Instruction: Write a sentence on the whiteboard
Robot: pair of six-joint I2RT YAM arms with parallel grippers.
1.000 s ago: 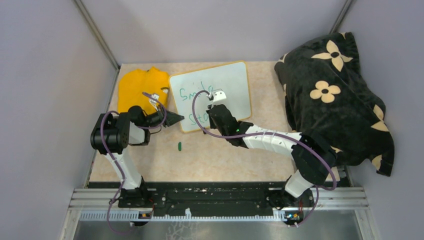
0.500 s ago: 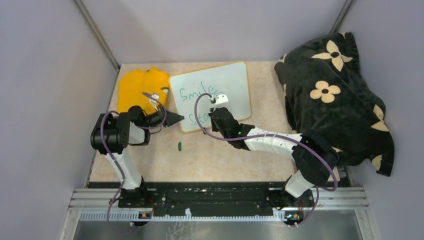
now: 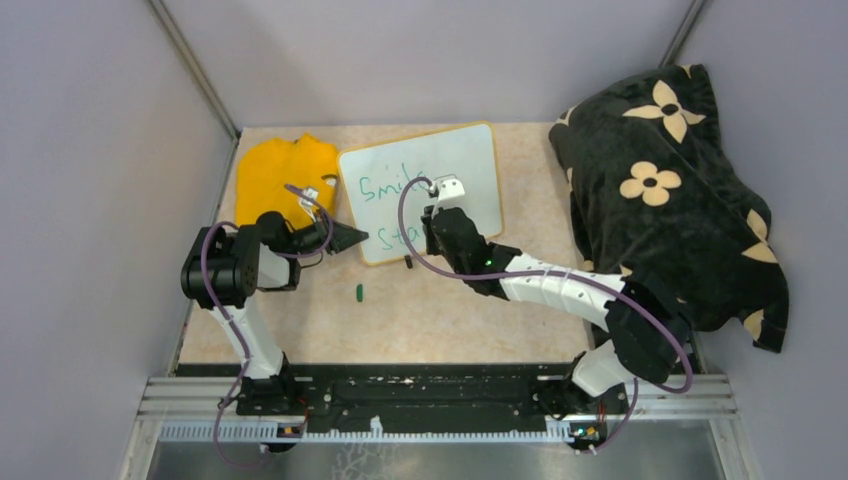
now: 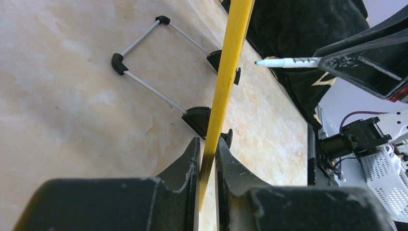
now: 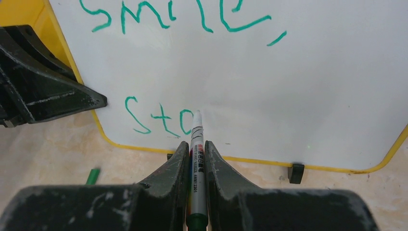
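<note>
Top external view: a yellow cloth (image 3: pixel 275 170) lies at the table's (image 3: pixel 450 310) far-left corner. My left gripper (image 3: pixel 352 238) clamps the left edge of the whiteboard (image 3: pixel 470 165), which stands mid-table near the far edge. My right gripper (image 5: pixel 196 144) pinches a marker (image 5: pixel 196 127), its tip just in front of the second line of the sentence (image 5: pixel 163 118).

The left pincer (image 4: pixel 207 144) is clamped on the yellow edge of the whiteboard (image 4: pixel 230 62), which runs edge-on toward 12 o'clock. At 2 o'clock the right pincer (image 4: pixel 324 61) holds a marker (image 4: pixel 286 62), its green tip just beside the board. A wire stand (image 4: pixel 144 82) rests on the bench (image 4: pixel 57 96) at 11 o'clock.
</note>
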